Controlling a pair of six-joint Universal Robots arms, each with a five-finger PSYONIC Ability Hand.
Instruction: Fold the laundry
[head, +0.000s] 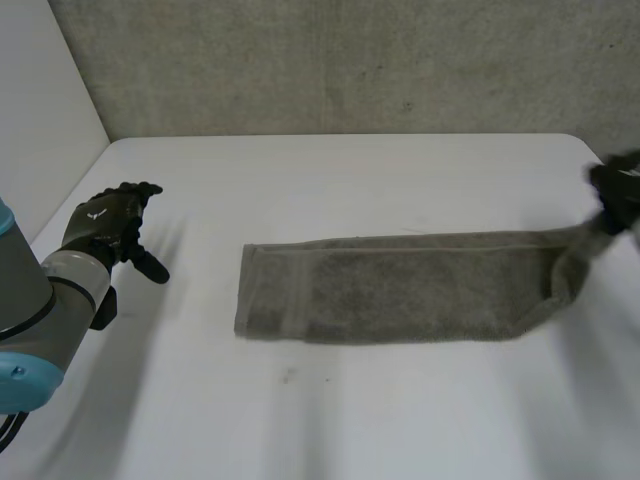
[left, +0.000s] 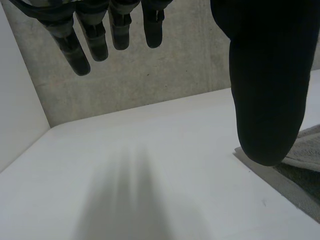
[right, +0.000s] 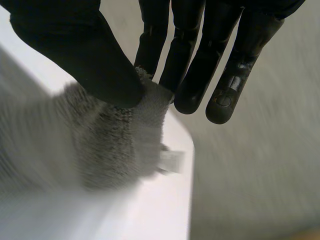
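Towel (head: 400, 290) lies in a long strip. Right hand (head: 615, 192), at 3 o'clock, pinches its raised corner between thumb and fingers. Left hand (head: 105, 225), at 9 o'clock, hovers with fingers relaxed and apart.

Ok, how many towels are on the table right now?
1. The grey towel lies as a long strip across the middle of the table, its right-end corner lifted, pinched in the right hand. None seems hidden.

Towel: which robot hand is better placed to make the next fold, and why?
Right. The right hand pinches a raised corner of the towel; the left hand hovers open, apart from it.
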